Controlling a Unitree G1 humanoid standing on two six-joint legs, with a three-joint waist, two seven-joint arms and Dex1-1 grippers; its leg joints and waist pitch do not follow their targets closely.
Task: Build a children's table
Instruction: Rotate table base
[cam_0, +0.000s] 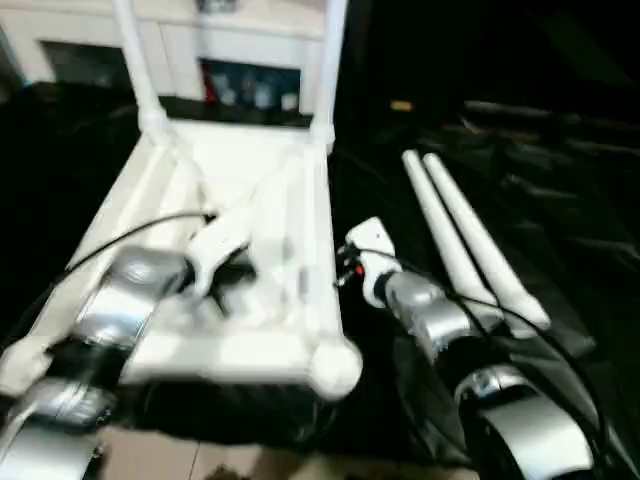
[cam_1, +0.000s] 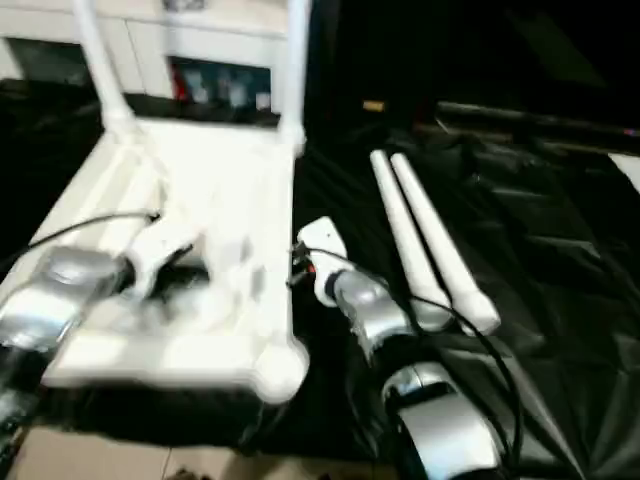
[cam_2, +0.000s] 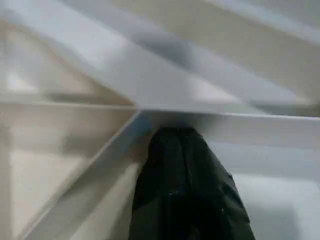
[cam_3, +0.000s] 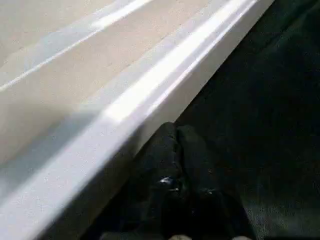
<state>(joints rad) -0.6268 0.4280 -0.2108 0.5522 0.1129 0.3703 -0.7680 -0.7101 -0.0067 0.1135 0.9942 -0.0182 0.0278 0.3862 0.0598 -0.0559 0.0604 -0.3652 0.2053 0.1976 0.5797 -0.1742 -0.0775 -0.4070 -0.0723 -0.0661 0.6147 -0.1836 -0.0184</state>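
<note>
The white plastic rectangular tabletop (cam_0: 240, 250) lies upside down, ribbed underside up, on a black sheet (cam_0: 560, 230) that covers the surface beneath it. Two long white tapered tube legs (cam_0: 135, 60) stand upright in the round sockets at its two far corners; the round socket (cam_0: 335, 368) at its near right corner is empty. Two more white tapered legs (cam_0: 465, 240) lie side by side on the black sheet to the right of the tabletop, touching each other. The left tool (cam_2: 187, 165) is down among the ribs in the tabletop's middle, its black fingers pressed together on nothing. The right tool (cam_3: 182, 160) sits just beside the tabletop's right edge, over the sheet, fingers also pressed together and empty. A white glass-door cabinet (cam_0: 240, 50) stands beyond the far edge
</note>
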